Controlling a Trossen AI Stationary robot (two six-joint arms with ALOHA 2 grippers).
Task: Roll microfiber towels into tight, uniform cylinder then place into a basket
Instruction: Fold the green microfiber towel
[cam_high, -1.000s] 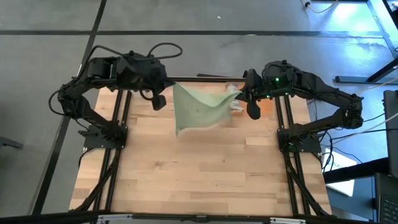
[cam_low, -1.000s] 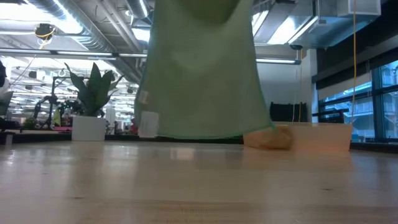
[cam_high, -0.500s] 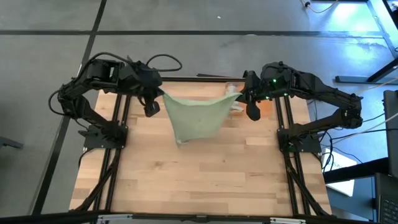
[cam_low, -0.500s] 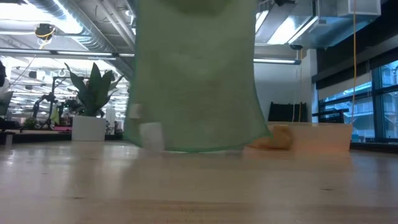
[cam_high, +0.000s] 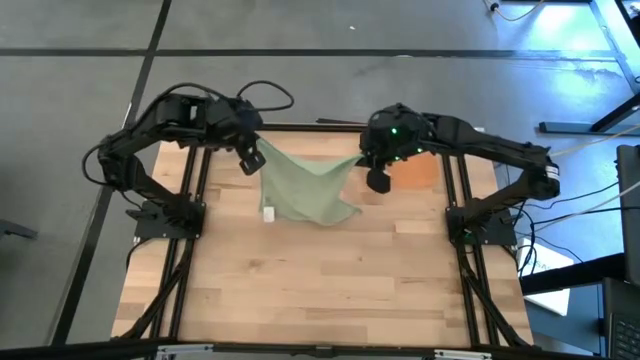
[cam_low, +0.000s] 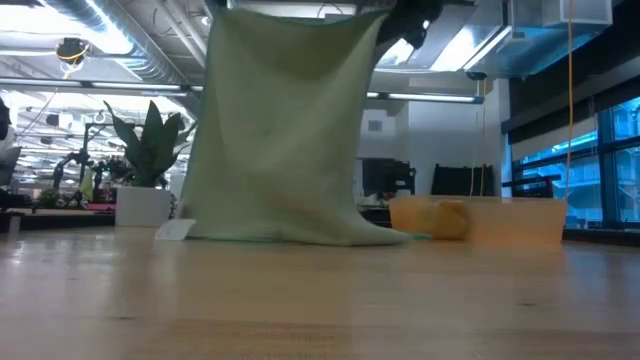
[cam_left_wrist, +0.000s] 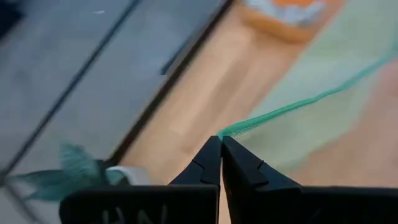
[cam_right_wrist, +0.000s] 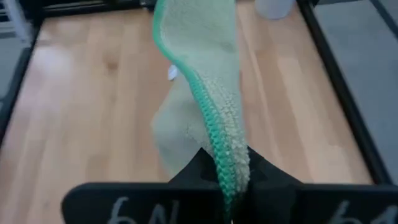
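Left gripper: left gripper (cam_high: 254, 160) is pinching one top corner of the green towel (cam_high: 308, 189), its fingers (cam_left_wrist: 211, 163) pressed together on the hem.
Right gripper: right gripper (cam_high: 377, 181) is clamping the opposite top corner, its jaws closed over the stitched edge.
Towel position: it is hanging between both grippers above the far half of the table (cam_high: 320, 290), its lower edge touching the wood in the low view.
Writing: a small white tag (cam_high: 268, 212) is lying at the towel's lower corner on the left arm's side; no lettering is readable on it.
Edges: a darker green stitched border is running along the hem.
Open room: the near half of the table is lying bare, with black rails along both sides.
Material: the towel is looking soft and nubby; the tabletop is showing pale wooden planks.
Basket: the orange basket (cam_high: 418, 173) is sitting at the far corner beside the right gripper, apart from the towel.
Background: a potted plant (cam_low: 146, 170) in a white pot is standing on the table's far left corner.
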